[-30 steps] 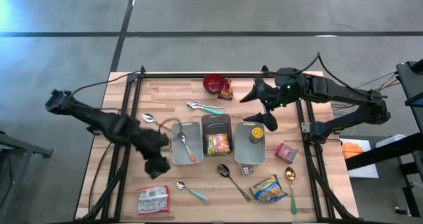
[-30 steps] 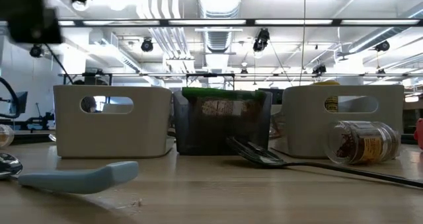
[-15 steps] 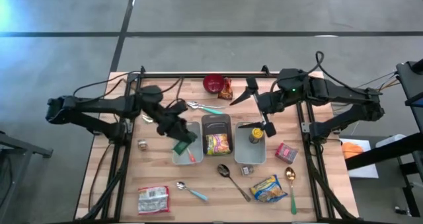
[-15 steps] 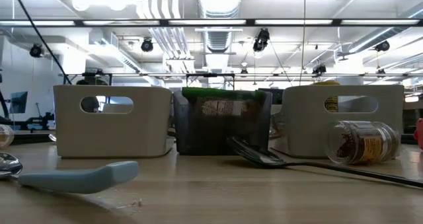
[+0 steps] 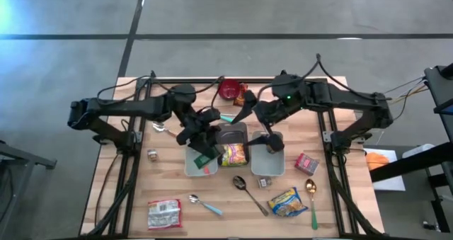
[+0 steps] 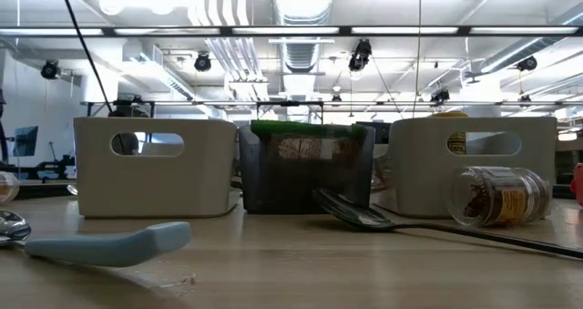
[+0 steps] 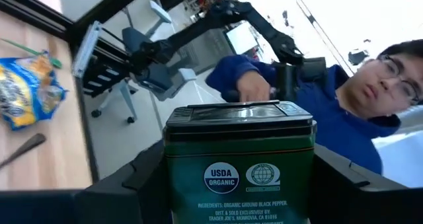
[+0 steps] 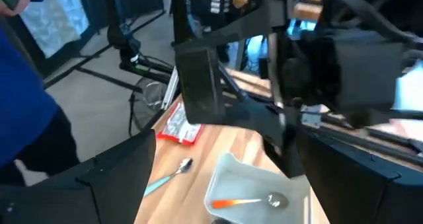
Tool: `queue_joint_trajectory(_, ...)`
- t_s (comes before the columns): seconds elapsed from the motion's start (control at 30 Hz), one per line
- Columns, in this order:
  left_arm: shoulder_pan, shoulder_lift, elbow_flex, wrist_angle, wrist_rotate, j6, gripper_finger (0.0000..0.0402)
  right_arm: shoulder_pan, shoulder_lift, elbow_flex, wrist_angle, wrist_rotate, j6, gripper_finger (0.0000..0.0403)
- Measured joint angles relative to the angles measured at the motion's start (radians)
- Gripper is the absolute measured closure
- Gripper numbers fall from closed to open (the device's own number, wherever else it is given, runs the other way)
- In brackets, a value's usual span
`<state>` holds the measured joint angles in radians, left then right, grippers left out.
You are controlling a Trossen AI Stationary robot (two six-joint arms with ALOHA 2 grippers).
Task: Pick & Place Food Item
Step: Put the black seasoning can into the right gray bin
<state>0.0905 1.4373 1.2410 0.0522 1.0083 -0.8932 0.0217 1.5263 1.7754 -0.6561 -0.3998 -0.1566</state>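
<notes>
My left gripper [image 5: 204, 153] is shut on a green tin [image 7: 238, 164] labelled organic ground black pepper. It holds the tin in the air over the left white bin [image 5: 192, 168], next to the dark bin [image 5: 232, 132]. The dark bin holds a food packet [image 5: 233, 155]. A spoon with an orange handle [image 8: 246, 201] lies in the left white bin. My right gripper [image 5: 253, 125] stands open above the gap between the dark bin and the right white bin [image 5: 269, 166], with nothing between its fingers. Neither gripper shows in the low view. My left gripper pinches the tin's two opposite side walls [image 7: 170, 178] between its two fingers [image 7: 129, 184]. The fingers lie about level, and the tin's printed face is turned toward the wrist. The tin hangs lifted clear above the left white bin, tilted in the high view.
A red bowl [image 5: 228, 89] and a snack packet [image 5: 243, 95] lie at the far edge. A silver packet [image 5: 164, 213], spoons [image 5: 202, 204], a chips bag [image 5: 288, 201] and a pink box [image 5: 306, 162] lie near the front. A person in blue [image 7: 317, 98] stands beside the table.
My left gripper has carried the green tin up from the table's near left toward the right and far side, rolling as it went. It now hangs over the left white bin. My right gripper, still open, has moved toward the table's left, over the bins.
</notes>
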Motion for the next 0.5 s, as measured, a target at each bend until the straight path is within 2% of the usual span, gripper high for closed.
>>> queue_joint_trajectory(0.23,0.039,0.011,0.002,0.016,0.021,0.012,0.0152,0.015,0.099,0.146,-0.113,-0.073,-0.001,0.0044)
queue_joint_trajectory(0.5,0.052,0.009,0.005,0.102,0.026,0.007,0.0152,0.017,0.187,0.277,-0.153,-0.072,-0.024,0.0044)
